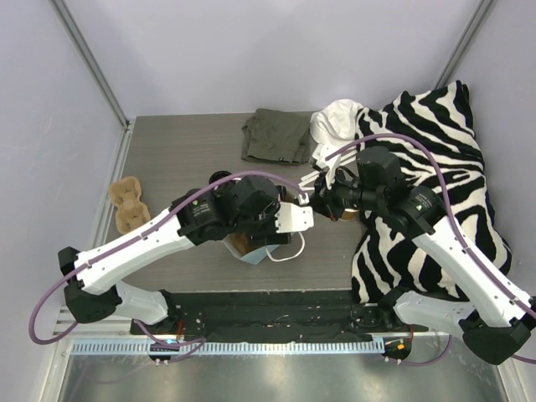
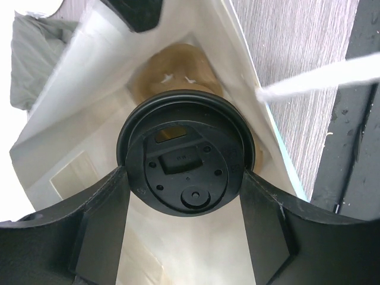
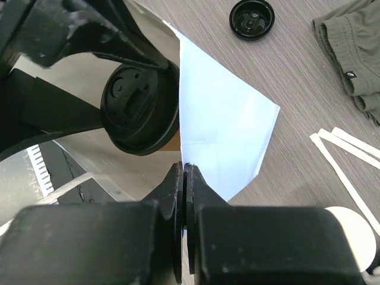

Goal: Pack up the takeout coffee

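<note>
The left claw (image 2: 186, 185) grips a small tan kraft-paper coffee cup with a round black plastic lid (image 2: 187, 148). One black finger presses each side of the lid's rim. The cup sits between those fingers in the mouth of a pale blue paper bag with a white inside (image 3: 225, 130). Beyond the claw, deeper in the bag, lies a tan rounded shape (image 2: 178, 68); what it is cannot be told. The lid carries small raised marks near its sip hole, too faint to read.

The right claw (image 3: 184, 178) is closed, pinching the bag's upper edge between its tips. The cup is just left of and beyond them. Farther ahead, a loose round black plastic lid (image 3: 252, 18) lies on the grey wood-grain desk (image 3: 297, 77). To the far right is a crumpled olive-green fabric garment (image 3: 350, 41) with a small black tag whose white mark is unreadable.
</note>
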### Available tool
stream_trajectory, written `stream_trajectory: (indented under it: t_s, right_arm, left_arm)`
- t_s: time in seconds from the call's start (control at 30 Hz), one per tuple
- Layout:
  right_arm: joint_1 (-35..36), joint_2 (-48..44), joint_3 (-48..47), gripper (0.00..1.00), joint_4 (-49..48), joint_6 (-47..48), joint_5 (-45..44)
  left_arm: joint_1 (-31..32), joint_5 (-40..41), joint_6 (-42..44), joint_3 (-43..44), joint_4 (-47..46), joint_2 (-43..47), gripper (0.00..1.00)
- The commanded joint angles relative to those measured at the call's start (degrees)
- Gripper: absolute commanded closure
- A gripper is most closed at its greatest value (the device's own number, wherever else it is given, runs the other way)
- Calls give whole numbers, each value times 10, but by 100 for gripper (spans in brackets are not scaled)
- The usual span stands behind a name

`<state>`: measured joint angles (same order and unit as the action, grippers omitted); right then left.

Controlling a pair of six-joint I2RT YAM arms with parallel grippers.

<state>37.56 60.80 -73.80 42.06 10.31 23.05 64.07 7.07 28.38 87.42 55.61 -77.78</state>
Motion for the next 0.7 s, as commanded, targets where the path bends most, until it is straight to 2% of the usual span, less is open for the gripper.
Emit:
stream_trajectory:
  t_s: [0.0,0.07,0.13,0.3,0.37,0.4,0.57,0.67]
  right_arm:
    - [3,1,-13,99,-39,-21,1]
    - [4,1,-13,99,-39,-24,-7]
    - [5,1,-13,95,-36,-31,-17]
    - [4,10,-12,62,-29,-41,-25]
    - [4,19,-19,56,-30,-49,-30]
    - [4,28,-21,48,-29,-51,-31]
    - [4,52,-34,46,-18,-51,-41]
    - [4,69,-42,51,10,-42,-62]
  left_arm:
    - [2,-21,20,-30,-31,27,52]
    - [2,-27,20,-54,-43,41,52]
    - [2,-29,16,-67,-46,50,52]
    - [2,-34,11,-94,-56,61,52]
    - [2,-34,11,-98,-60,63,52]
    - [2,-36,10,-99,-61,63,52]
    - [2,-34,9,-106,-67,66,52]
    - [2,-32,7,-111,-70,69,53]
